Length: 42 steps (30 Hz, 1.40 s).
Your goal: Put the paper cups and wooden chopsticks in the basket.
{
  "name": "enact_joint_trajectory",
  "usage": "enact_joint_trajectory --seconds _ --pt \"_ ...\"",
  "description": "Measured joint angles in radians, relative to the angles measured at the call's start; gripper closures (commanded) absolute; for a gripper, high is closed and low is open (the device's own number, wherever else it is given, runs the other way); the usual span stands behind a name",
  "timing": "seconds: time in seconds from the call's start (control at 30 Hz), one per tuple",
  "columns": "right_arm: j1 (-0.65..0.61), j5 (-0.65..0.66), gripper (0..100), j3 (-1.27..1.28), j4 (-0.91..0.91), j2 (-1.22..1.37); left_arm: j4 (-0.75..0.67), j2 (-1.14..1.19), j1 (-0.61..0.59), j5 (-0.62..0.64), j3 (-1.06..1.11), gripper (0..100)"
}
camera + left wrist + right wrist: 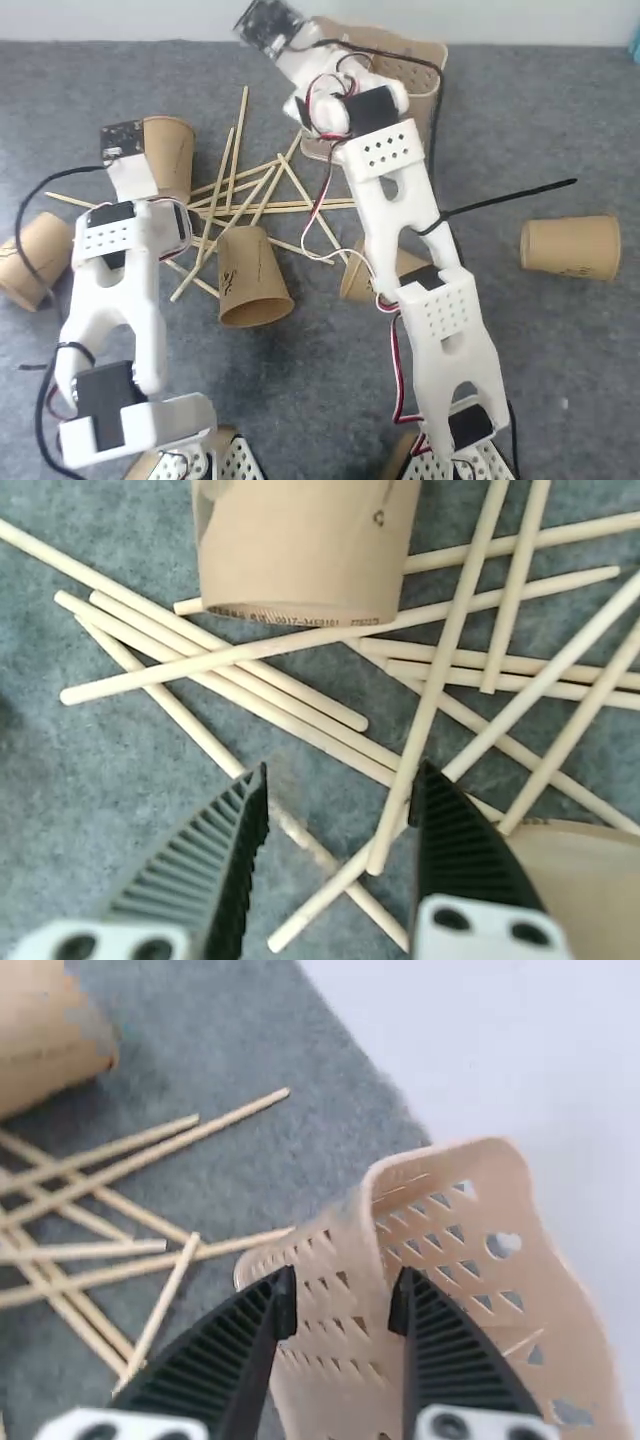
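My left gripper hangs open just above a loose pile of wooden chopsticks on the grey carpet. One paper cup lies just beyond the fingertips, and another cup is beside one finger. My right gripper is open at the tan perforated basket, a finger on either side of its near corner. From above, the basket sits at the far edge with the right arm over it. The chopsticks fan out in the middle, between a cup and a lying cup.
More cups lie around: one at the far left, one at the right, one partly behind the right arm. Cables trail across the carpet. The mat ends in a pale strip behind the basket.
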Motion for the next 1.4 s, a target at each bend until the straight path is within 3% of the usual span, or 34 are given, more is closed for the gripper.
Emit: enact_joint_trajectory --seconds 0.17,0.9,1.1,1.23,1.4 --pt "0.000 0.166 82.8 0.000 0.026 0.000 0.000 0.000 0.023 -0.006 0.005 78" --pt "0.035 0.382 83.4 0.048 0.063 -0.006 -0.028 0.000 0.028 -0.031 0.035 78" --pt "0.041 0.405 99.7 0.123 -0.002 -0.031 -0.028 0.000 0.028 -0.031 0.035 78" --pt "0.034 0.493 98.9 0.138 -0.008 -0.020 -0.028 0.000 0.028 -0.035 0.035 78" --pt "0.031 0.511 99.1 0.161 0.020 -0.015 -0.028 0.000 0.028 -0.035 0.035 78"
